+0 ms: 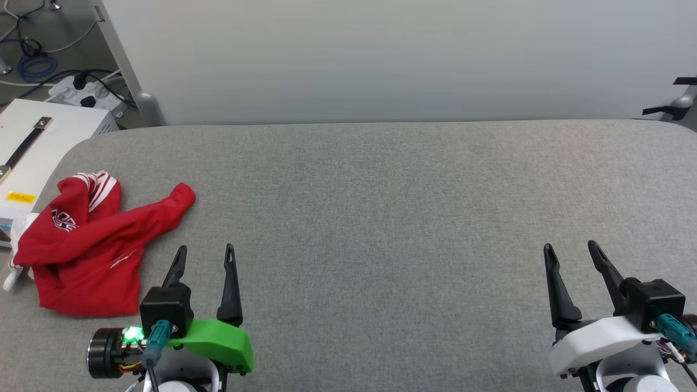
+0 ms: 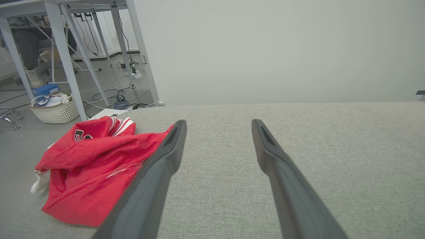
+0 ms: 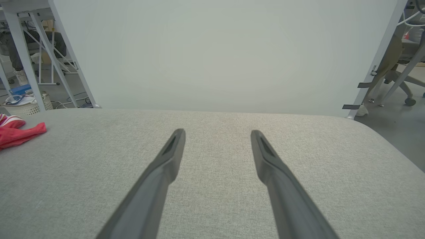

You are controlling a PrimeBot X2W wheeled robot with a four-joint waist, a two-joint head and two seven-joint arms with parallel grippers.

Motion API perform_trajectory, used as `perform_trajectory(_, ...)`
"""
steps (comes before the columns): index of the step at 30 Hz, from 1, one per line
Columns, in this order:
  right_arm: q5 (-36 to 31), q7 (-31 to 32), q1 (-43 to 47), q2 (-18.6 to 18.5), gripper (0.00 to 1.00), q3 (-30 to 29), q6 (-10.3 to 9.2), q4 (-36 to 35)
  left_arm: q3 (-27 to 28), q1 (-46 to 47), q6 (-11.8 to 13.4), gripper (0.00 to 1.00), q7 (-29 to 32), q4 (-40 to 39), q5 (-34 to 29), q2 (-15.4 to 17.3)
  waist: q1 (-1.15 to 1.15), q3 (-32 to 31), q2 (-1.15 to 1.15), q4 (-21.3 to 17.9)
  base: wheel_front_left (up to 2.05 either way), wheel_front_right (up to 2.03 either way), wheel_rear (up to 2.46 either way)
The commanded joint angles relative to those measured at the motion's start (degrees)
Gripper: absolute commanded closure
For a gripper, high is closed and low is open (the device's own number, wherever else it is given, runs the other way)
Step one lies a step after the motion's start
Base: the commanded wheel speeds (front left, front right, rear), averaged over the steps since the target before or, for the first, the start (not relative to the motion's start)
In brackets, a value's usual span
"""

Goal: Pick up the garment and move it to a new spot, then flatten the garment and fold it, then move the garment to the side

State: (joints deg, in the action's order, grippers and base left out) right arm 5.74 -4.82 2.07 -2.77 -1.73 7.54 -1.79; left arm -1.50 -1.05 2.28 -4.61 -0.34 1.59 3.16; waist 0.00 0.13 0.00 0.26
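Grey table point(image 1: 381, 218) holds crumpled garment point(image 1: 81, 250) (left edge).

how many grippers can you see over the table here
2. The left gripper is at the head view's lower left, beside the crumpled red garment; the right gripper is at the lower right, over bare table. Both open, empty.

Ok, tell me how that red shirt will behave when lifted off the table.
The red shirt lies crumpled in soft folds, so it will probably hang limp and unfurl when lifted. It looks thin, likely light to carry. On the gray fabric table, a push would likely bunch it rather than slide it.
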Motion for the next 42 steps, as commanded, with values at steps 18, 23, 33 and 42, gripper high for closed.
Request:
perform_trajectory(18,2.0,-2.8,1.3,-0.1,0.00,-0.6,-0.03,-1.4,-0.9,0.0,1.2,0.00,-2.9,-0.1,0.8,-0.1,0.00,0.2,0.00,0.3,0.00,0.00,0.00)
perform_trajectory(23,2.4,-3.4,1.6,-0.1,0.00,-0.7,-0.03,-1.5,-1.1,-0.1,1.3,0.00,-3.5,0.0,0.9,-0.2,0.00,0.1,0.00,0.4,0.00,0.00,0.00)
perform_trajectory(33,3.2,-4.6,2.4,-0.1,0.00,-0.9,-0.03,-1.2,-1.5,-0.3,1.2,0.00,-4.7,0.3,1.4,-0.2,0.00,-0.2,0.00,0.7,0.00,0.00,0.00)
perform_trajectory(42,3.5,-5.6,3.3,-0.1,0.00,-0.6,-0.04,-0.9,-1.8,-0.8,1.1,0.00,-5.8,1.0,1.4,-0.2,0.00,-0.6,0.00,0.8,0.00,0.00,0.00)
